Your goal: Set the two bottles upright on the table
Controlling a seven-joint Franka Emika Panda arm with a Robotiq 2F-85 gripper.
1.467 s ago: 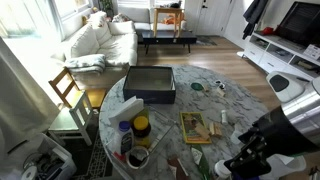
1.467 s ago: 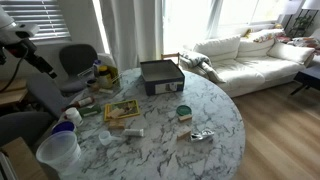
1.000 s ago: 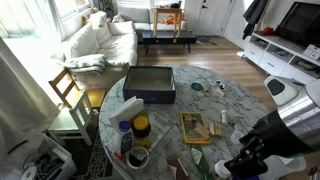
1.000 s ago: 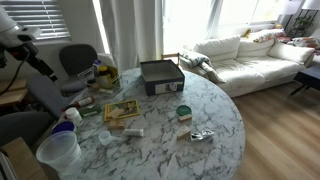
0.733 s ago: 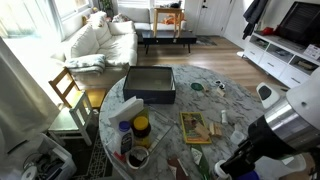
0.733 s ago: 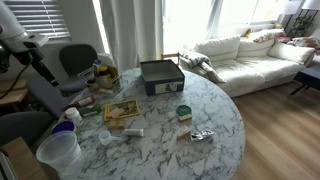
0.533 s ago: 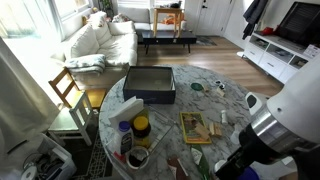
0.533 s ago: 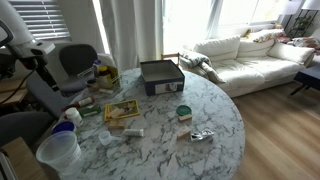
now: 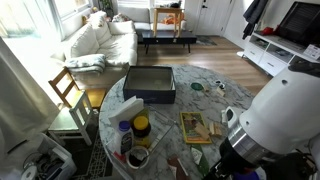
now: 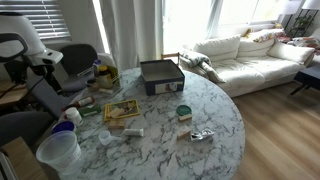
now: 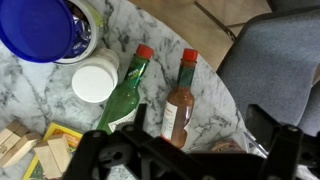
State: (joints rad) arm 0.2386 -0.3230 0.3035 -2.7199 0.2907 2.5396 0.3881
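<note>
So both bottles are flat on their sides right by the tabletop's edge, on the side where the grey chair [image 11: 275, 60] sits. There's the green bottle [image 11: 128, 88] and, just beside it, a reddish-brown bottle [image 11: 179, 105]. They lie roughly parallel, red caps pointing out toward that edge. Neither is standing, so I'd say the job hasn't really started. The gripper [image 11: 200, 130] hangs over them with its jaws spread wide and nothing in them, which makes sense to me. It looks lined up over the reddish-brown one, and wide jaws give it room to come down around the body. Tricky bit imo is how close the two lie: a finger has to slip into the narrow gap without rolling the green one. A white lid [image 11: 95, 82] and a big blue-topped container [image 11: 35, 30] crowd the other side too. In an exterior view the table [image 10: 215, 115] has bare marble further in for standing them up, and the bottles are small but I can pick them out near the edge.
</note>
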